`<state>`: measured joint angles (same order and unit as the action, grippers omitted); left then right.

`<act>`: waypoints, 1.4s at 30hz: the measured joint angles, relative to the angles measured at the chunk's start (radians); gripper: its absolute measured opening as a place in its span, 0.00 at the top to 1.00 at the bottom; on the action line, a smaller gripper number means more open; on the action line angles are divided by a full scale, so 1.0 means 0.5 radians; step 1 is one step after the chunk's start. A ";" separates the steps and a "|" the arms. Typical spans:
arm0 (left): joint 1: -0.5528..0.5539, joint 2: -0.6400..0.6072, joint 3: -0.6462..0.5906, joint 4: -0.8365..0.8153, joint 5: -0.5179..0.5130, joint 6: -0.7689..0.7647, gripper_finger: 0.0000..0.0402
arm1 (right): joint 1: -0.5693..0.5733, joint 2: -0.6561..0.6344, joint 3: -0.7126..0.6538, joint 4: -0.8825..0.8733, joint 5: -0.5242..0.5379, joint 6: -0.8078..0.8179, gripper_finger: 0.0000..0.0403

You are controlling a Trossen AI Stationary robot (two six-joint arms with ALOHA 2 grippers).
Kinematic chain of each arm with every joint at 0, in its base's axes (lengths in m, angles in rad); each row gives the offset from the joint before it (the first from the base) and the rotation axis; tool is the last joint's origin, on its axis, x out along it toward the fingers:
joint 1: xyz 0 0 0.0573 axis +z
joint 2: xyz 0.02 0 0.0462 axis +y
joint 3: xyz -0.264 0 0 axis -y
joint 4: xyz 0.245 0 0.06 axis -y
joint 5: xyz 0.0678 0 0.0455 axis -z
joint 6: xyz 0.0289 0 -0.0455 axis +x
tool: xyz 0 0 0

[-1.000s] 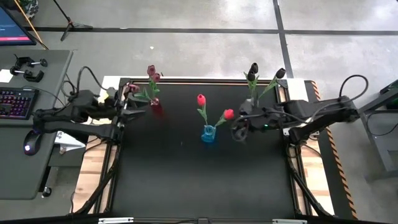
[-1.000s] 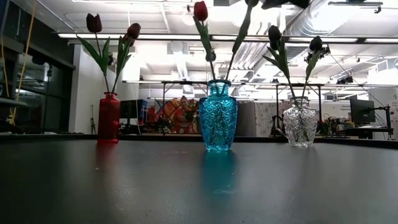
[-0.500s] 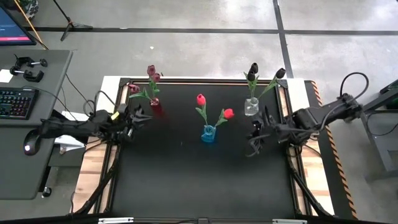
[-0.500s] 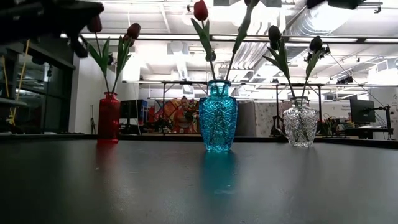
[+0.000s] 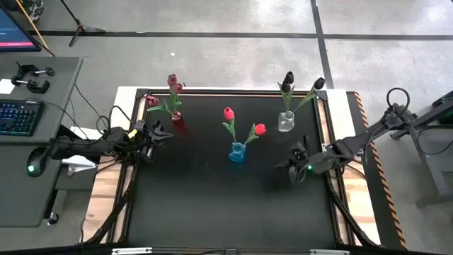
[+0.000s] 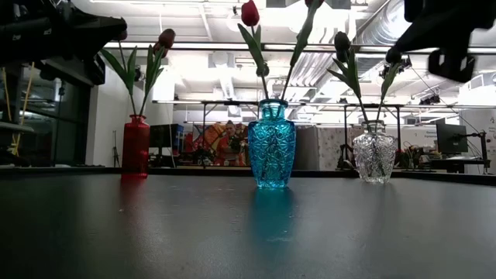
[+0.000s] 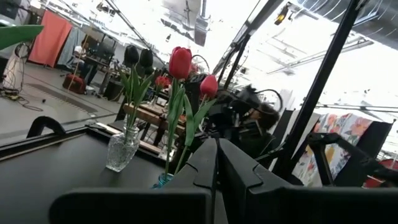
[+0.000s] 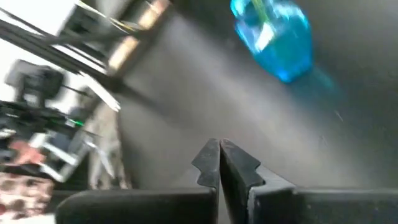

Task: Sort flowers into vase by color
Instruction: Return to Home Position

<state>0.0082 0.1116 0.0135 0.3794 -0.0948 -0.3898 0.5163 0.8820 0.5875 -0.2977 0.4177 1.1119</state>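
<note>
Flowers: two bright red tulips [image 5: 228, 113] stand in the shiny blue glass vase [image 5: 237, 151], middle of black table [image 5: 212, 205] | left gripper [image 5: 152, 133] pinched shut, empty, near table edge | right gripper [image 5: 294, 166] same | tip: go home slowly, clear of stems.

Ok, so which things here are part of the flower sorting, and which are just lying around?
Job: maroon tulips in red vase; red tulips in blue vase; near-black tulips in clear vase; left gripper near red vase; right gripper right of blue vase.
Lying about: keyboard, mouse, clamps on side desk.
</note>
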 joint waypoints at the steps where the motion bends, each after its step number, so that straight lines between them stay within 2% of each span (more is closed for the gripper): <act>1: 0.000 0.001 0.000 0.000 0.000 0.000 0.99 | -0.033 -0.051 -0.095 0.153 -0.008 -0.087 1.00; 6: 0.000 0.001 0.000 -0.002 0.001 0.000 0.99 | -0.285 -0.308 -0.524 0.857 -0.138 -0.609 1.00; 9: 0.000 0.001 0.000 -0.003 0.002 0.000 0.99 | -0.450 -0.458 -0.740 1.137 -0.300 -0.838 1.00; 15: 0.000 0.002 0.000 -0.003 0.003 0.000 0.99 | -0.605 -0.737 -1.057 1.404 -0.513 -0.938 1.00; 18: 0.000 0.002 0.000 -0.003 0.006 0.000 0.99 | -0.609 -0.857 -1.140 1.415 -0.526 -1.007 1.00; 22: 0.000 0.002 0.000 -0.003 0.008 0.000 0.99 | -0.609 -0.941 -1.152 1.230 -0.522 -1.074 1.00; 33: 0.000 0.002 0.000 -0.003 0.008 0.000 0.99 | -0.609 -0.941 -1.151 0.802 -0.502 -1.074 1.00; 42: 0.000 0.002 0.000 -0.003 0.007 -0.001 0.99 | -0.609 -0.940 -1.149 0.655 -0.500 -1.073 1.00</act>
<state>0.0082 0.1127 0.0135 0.3779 -0.0914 -0.3902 0.2119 0.4122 0.0132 0.0299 0.1677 0.5752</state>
